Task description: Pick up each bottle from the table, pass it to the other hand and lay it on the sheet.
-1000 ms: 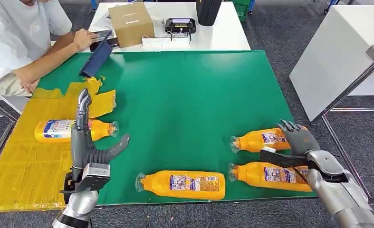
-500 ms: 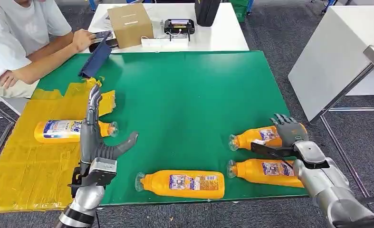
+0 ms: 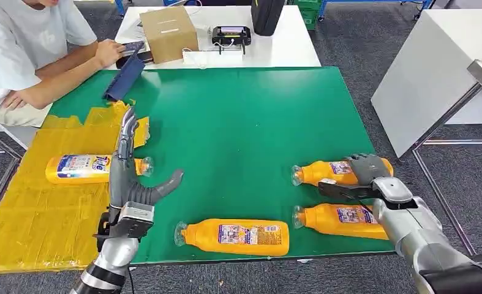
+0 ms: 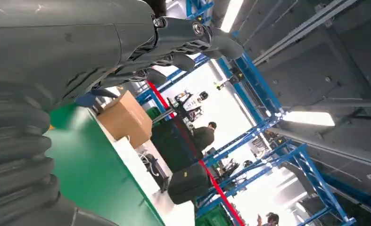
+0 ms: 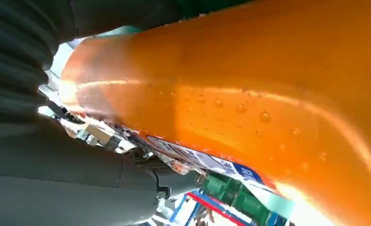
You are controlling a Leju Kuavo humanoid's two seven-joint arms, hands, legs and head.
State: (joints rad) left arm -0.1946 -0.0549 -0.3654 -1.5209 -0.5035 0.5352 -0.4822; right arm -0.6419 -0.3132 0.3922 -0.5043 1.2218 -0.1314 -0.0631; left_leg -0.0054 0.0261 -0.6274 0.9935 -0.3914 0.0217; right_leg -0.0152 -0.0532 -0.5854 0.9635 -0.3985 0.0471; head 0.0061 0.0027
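Four orange bottles lie on their sides. One bottle [image 3: 82, 168] rests on the yellow sheet [image 3: 36, 208] at the left. My left hand [image 3: 128, 180] stands upright beside its cap, fingers straight and thumb spread, holding nothing. On the green mat [image 3: 238, 122], one bottle [image 3: 235, 237] lies near the front edge and two lie at the right. My right hand [image 3: 368, 173] wraps the farther right bottle [image 3: 324, 173], fingers over its body and thumb on the near side; the same bottle [image 5: 249, 94] sits tight against the palm in the right wrist view. The nearer right bottle [image 3: 342, 219] lies free.
A person [image 3: 24, 55] sits at the far left with a hand by a dark blue pouch [image 3: 123, 76]. A cardboard box [image 3: 168, 30] and a black device [image 3: 231, 33] stand on the white table behind. A white table [image 3: 428, 67] stands to the right.
My right hand has closed round the farther right bottle, which has turned more level and shifted slightly away. My left hand has stayed nearly in place.
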